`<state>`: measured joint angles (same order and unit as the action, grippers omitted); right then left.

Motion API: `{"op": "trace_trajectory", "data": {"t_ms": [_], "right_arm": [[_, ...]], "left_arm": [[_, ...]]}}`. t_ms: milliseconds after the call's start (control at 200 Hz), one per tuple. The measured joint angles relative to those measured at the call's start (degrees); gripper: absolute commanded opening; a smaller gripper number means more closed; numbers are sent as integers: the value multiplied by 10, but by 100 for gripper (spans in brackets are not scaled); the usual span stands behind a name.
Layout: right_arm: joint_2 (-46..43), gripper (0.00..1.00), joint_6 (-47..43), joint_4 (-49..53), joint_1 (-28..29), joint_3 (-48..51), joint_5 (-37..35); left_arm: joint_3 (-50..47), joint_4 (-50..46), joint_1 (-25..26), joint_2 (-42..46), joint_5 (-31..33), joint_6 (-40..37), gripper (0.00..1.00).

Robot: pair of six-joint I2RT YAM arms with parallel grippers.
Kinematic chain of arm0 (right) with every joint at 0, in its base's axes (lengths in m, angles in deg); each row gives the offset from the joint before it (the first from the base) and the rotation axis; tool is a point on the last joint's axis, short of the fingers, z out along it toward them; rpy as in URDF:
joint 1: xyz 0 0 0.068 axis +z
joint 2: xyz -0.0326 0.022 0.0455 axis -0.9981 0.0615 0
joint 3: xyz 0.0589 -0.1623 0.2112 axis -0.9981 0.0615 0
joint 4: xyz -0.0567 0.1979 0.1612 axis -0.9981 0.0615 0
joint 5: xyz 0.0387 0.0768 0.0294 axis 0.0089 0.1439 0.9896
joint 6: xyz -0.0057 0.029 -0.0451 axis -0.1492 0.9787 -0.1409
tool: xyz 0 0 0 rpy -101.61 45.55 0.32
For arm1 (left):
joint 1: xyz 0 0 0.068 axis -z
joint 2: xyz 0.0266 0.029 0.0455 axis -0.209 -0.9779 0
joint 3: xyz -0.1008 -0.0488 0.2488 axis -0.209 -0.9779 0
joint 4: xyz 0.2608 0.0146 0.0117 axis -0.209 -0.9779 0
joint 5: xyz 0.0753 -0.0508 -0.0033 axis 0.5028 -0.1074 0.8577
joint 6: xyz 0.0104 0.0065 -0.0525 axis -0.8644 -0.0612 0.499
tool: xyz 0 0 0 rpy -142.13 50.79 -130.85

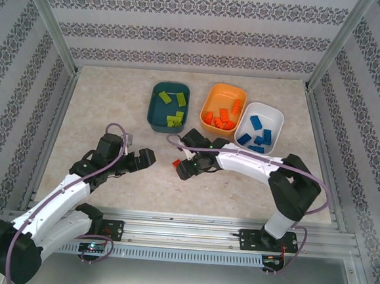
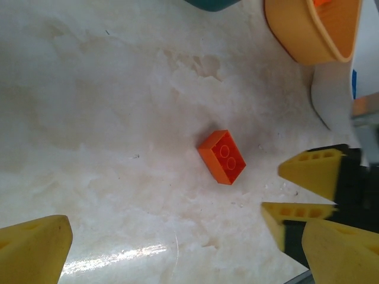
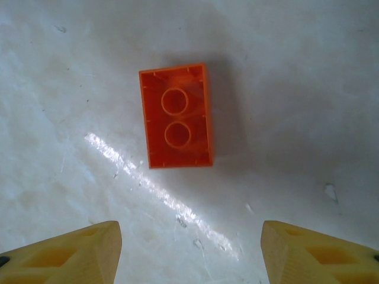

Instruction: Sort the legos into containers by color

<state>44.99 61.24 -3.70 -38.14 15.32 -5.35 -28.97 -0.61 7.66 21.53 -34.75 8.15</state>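
Observation:
One orange-red lego (image 1: 176, 163) lies alone on the table, underside up (image 3: 176, 115). My right gripper (image 1: 184, 168) hovers right over it, open, its yellow fingers (image 3: 71, 254) apart and short of the brick, nothing between them. My left gripper (image 1: 147, 156) stands open to the brick's left, facing it (image 2: 222, 157) from a short distance. The dark teal tray (image 1: 154, 113) holds lime green legos (image 1: 174, 105). Orange-red legos (image 1: 221, 117) lie in the orange tray (image 1: 213, 94). Blue legos (image 1: 256, 135) lie in the white tray (image 1: 275, 116).
The three trays sit side by side at the back of the table. Patterned walls and metal frame posts enclose the table. In the left wrist view the right gripper's fingers (image 2: 311, 171) stand just right of the brick, with the orange tray's rim (image 2: 296, 35) beyond.

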Motion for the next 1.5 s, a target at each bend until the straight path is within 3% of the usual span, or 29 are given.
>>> {"op": "trace_trajectory", "data": {"t_ms": [515, 869, 984, 1289, 1504], "right_arm": [[118, 60, -11, 18, 9, -104, -1], [151, 29, -20, 36, 14, -135, -18], [151, 28, -19, 35, 14, -137, -23], [87, 29, -6, 33, 5, -93, -21], [-18, 30, -4, 29, -96, -82, 24]], "left_arm": [[-8, -18, -27, 43, 1, -12, 100], [-14, -23, -42, 43, 0, -24, 100], [-14, -23, -45, 43, 0, -24, 100], [-17, -23, -49, 45, -2, -24, 100], [-17, -23, -53, 45, -4, -24, 100]]}}
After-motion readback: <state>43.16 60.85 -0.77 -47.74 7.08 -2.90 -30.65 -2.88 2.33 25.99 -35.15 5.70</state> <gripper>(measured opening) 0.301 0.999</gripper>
